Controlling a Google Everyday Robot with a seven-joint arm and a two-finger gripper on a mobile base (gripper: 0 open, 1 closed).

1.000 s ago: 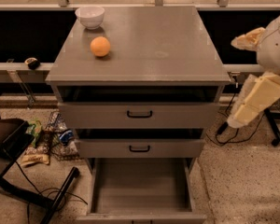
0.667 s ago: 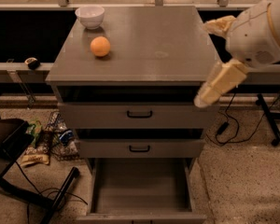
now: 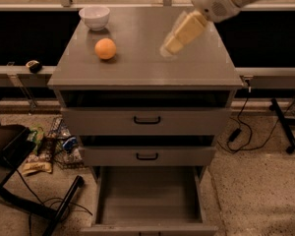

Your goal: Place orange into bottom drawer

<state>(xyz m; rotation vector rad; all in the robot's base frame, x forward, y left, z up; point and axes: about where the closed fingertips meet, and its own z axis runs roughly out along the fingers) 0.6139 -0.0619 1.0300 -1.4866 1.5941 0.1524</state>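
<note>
The orange (image 3: 105, 48) sat left of centre on the grey worktop (image 3: 152, 68), near the white bowl (image 3: 94, 17). Round, matte and firm-looking, it seemed light but apt to roll, so a hold from above across its widest middle would suit. The cream gripper (image 3: 173, 44) hung over the worktop's right half, well apart from the fruit; it was fully open. Below 2 shallower drawers, the bottom drawer (image 3: 147, 198) stood open, a plain grey box.

Room around round orange fruit (image 3: 105, 48): white ceramic bowl (image 3: 94, 16) near behind; bare grey cabinet top (image 3: 137, 69) rightward, cream gripper (image 3: 170, 47) hovering beyond.
</note>
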